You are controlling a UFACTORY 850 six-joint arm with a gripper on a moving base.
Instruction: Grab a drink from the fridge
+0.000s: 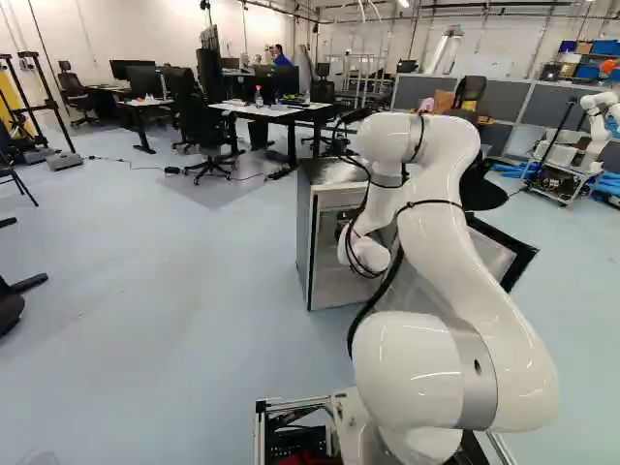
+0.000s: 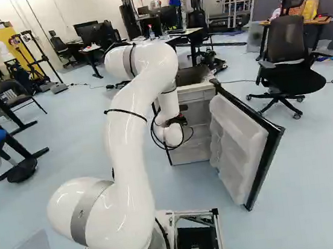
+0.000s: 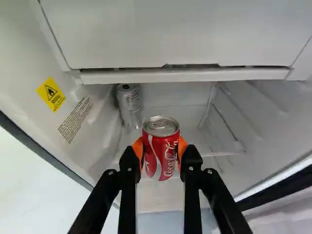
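Note:
In the right base view my gripper is at the front of the small fridge, partly hidden by my wrist. The fridge door stands wide open. Seen in the wrist view, both orange pads of the gripper press on the sides of a red drink can, which is upright between them. Behind it, inside the fridge, a silver can stands near one side wall. Whether the red can touches the shelf is hard to tell.
A white compartment front spans the fridge interior above the cans. An office chair stands past the open door. Desks with monitors are behind the fridge. Another robot is at the far right of the left base view.

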